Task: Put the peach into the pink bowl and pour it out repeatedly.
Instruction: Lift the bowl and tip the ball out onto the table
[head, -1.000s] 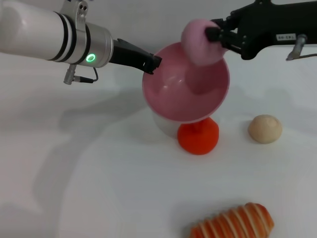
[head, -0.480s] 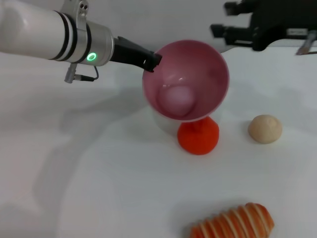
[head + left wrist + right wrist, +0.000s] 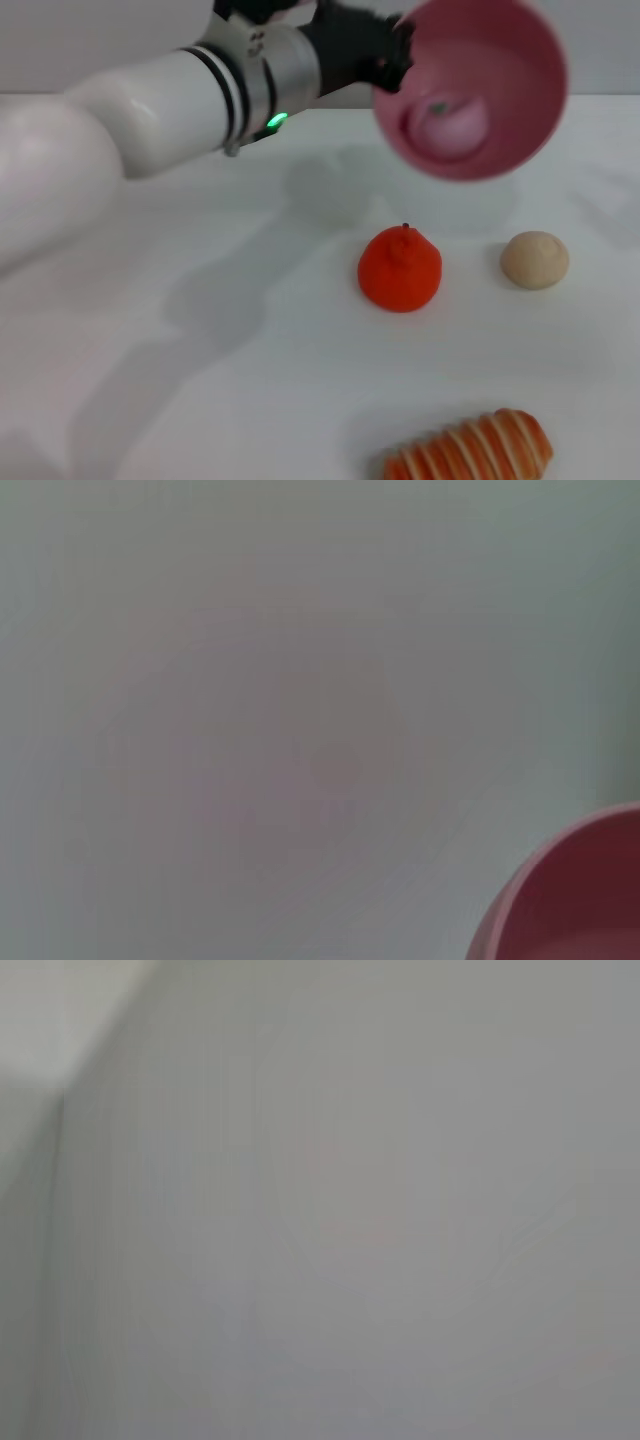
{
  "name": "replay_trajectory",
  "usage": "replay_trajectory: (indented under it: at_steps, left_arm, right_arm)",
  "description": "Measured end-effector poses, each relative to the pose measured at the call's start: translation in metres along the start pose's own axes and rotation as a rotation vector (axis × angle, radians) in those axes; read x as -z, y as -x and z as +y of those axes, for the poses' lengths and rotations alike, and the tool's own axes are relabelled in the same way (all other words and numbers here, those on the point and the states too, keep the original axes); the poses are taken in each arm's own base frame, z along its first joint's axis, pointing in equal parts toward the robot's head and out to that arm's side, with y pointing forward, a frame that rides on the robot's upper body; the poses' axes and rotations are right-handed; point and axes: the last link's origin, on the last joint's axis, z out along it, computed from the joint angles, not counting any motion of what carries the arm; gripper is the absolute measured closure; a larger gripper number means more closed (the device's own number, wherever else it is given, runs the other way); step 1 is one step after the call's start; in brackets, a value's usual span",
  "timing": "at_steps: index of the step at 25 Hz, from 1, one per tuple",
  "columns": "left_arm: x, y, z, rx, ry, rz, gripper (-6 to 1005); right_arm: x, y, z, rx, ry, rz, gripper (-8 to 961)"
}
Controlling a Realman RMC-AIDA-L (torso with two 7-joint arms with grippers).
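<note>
My left gripper [image 3: 388,62] is shut on the rim of the pink bowl [image 3: 510,150], holding it lifted and tilted toward me at the upper right of the head view. Inside the bowl lies the pale-pink peach [image 3: 452,125], its small dark stem showing. The left wrist view catches only an edge of the pink bowl [image 3: 575,895] over the white table. My right gripper does not show in any view.
On the white table [image 3: 200,380] stand an orange-red fruit [image 3: 400,268] in the middle and a beige ball [image 3: 535,260] to its right. A striped bread loaf [image 3: 475,450] lies at the front edge. The bowl's shadow falls on the table behind the orange-red fruit.
The right gripper dropped the peach into the bowl and withdrew out of view. My left arm then lifted the bowl up and to the right, peach inside.
</note>
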Motion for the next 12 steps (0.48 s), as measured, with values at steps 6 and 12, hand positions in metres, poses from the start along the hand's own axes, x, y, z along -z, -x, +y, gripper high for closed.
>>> replay_trajectory:
  at_steps: [6,12]
  left_arm:
    - [-0.003,-0.004,0.022,-0.045,-0.068,0.178,924]
    - [0.009,0.007,0.045,-0.075,-0.138,0.346,923]
  right_arm:
    - [0.064,0.0,-0.006,0.066,-0.144,-0.2,437]
    - [0.105,0.01,-0.008,0.115,-0.27,-0.251,441]
